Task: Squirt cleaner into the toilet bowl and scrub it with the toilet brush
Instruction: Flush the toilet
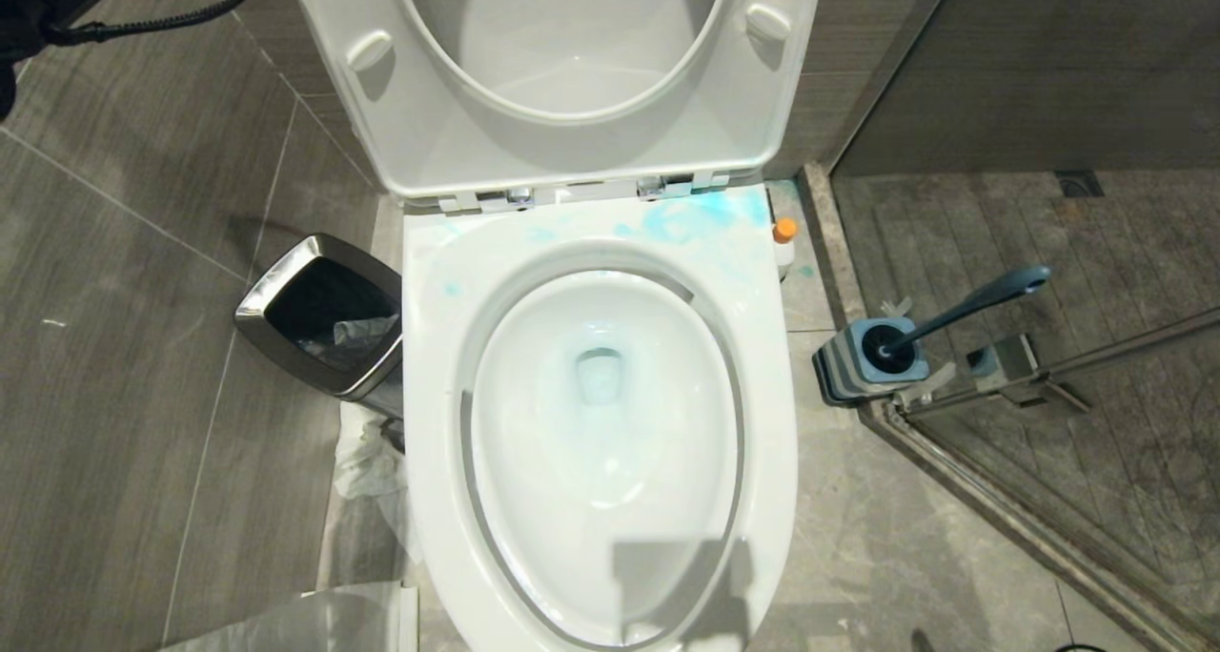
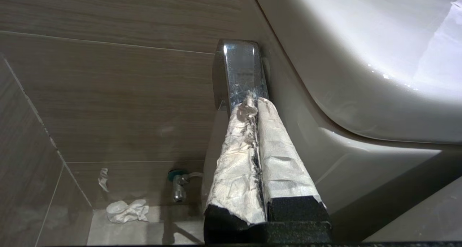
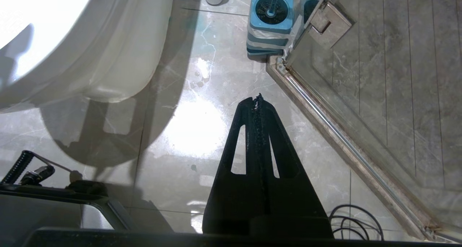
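- The toilet bowl [image 1: 600, 414] sits dead centre, lid up against the wall, so the opening is free for pouring and scrubbing.
- Blue streaks lie on the rim [image 1: 686, 223] near the hinges, and the water at the bottom looks faintly blue; I'd judge some cleaner is already in there.
- The cleaner bottle [image 1: 783, 242], with its orange cap, stands on the floor tucked against the toilet's right side near the back, within reach, I'd say, of the right arm.
- The toilet brush [image 1: 972, 304] stands in its blue holder [image 1: 872, 358] by the shower door frame, handle leaning away from the toilet; scrubbing looks done.
- Left gripper [image 2: 252, 102], fingers wrapped in white padding and pressed together on nothing, is up beside the toilet tank with its tips right at the shiny metal flush lever.
- Right gripper [image 3: 257, 100] hangs over the floor to the right of the toilet, black fingers pressed together and empty, the brush holder ahead of it.
- The wall is grey wood-look tile on the left and the floor glossy marble-look tile [image 3: 195, 128] on the right, which looks slippery to me.
- A crumpled tissue [image 2: 126, 211] lies by the wall near the water valve [image 2: 178, 183], and plastic sheeting [image 1: 372, 471] trails below the bin.
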Tool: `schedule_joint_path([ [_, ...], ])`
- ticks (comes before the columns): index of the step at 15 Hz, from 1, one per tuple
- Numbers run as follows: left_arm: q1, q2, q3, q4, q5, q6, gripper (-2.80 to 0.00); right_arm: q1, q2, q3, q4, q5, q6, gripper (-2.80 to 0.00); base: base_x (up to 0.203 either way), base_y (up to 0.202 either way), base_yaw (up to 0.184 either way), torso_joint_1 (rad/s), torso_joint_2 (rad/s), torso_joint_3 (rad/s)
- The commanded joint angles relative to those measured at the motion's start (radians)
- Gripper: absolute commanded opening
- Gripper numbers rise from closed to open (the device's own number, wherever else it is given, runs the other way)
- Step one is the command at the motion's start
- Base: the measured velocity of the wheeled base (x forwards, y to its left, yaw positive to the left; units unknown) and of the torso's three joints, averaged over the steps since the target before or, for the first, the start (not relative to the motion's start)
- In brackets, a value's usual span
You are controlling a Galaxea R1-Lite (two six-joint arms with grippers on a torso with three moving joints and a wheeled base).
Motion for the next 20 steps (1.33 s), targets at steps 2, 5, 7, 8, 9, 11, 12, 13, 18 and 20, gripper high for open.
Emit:
schedule_joint_path([
  [2, 0.001, 0.056, -0.003, 0.008, 0.000, -0.007, -2.80, 0.001, 0.001, 0.000, 0.000, 0.001, -0.001, -2.80, 0.000, 0.000, 0.000, 0.000, 0.00, 0.000],
  [5, -0.001, 0.091, -0.009, 0.009, -0.002, -0.025, -2.80, 0.001, 0.001, 0.000, 0.000, 0.001, -0.001, -2.80, 0.000, 0.000, 0.000, 0.000, 0.00, 0.000],
  [7, -0.008, 0.102, -0.009, 0.012, -0.003, -0.030, -2.80, 0.000, 0.001, 0.000, 0.000, 0.001, -0.001, -2.80, 0.000, 0.000, 0.000, 0.000, 0.00, 0.000],
  [8, -0.008, 0.110, -0.009, 0.012, -0.003, -0.039, -2.80, 0.000, 0.001, 0.000, 0.000, 0.001, -0.001, -2.80, 0.000, 0.000, 0.000, 0.000, 0.00, 0.000],
  [9, -0.008, 0.111, -0.009, 0.012, -0.003, -0.048, -2.80, 0.000, 0.001, 0.000, 0.000, 0.001, -0.001, -2.80, 0.000, 0.000, 0.000, 0.000, 0.00, 0.000],
  [11, -0.007, 0.106, -0.009, 0.012, -0.003, -0.055, -2.80, 0.000, 0.001, 0.000, 0.000, 0.001, -0.001, -2.80, 0.000, 0.000, 0.000, 0.000, 0.00, 0.000],
  [12, -0.007, 0.103, -0.009, 0.011, -0.003, -0.055, -2.80, 0.001, 0.001, 0.000, 0.000, 0.001, -0.001, -2.80, 0.000, 0.000, 0.000, 0.000, 0.00, 0.000],
  [13, -0.005, 0.100, -0.009, 0.011, -0.003, -0.055, -2.80, 0.000, 0.001, 0.000, 0.000, 0.001, -0.001, -2.80, 0.000, 0.000, 0.000, 0.000, 0.00, 0.000],
  [18, -0.003, 0.064, -0.009, 0.013, -0.019, -0.062, -2.80, 0.000, 0.001, 0.000, 0.000, 0.001, -0.001, -2.80, 0.000, 0.000, 0.000, 0.000, 0.00, 0.000],
  [20, -0.001, 0.026, -0.008, 0.017, -0.024, -0.062, -2.80, 0.000, 0.001, 0.000, 0.000, 0.001, -0.001, -2.80, 0.000, 0.000, 0.000, 0.000, 0.00, 0.000],
])
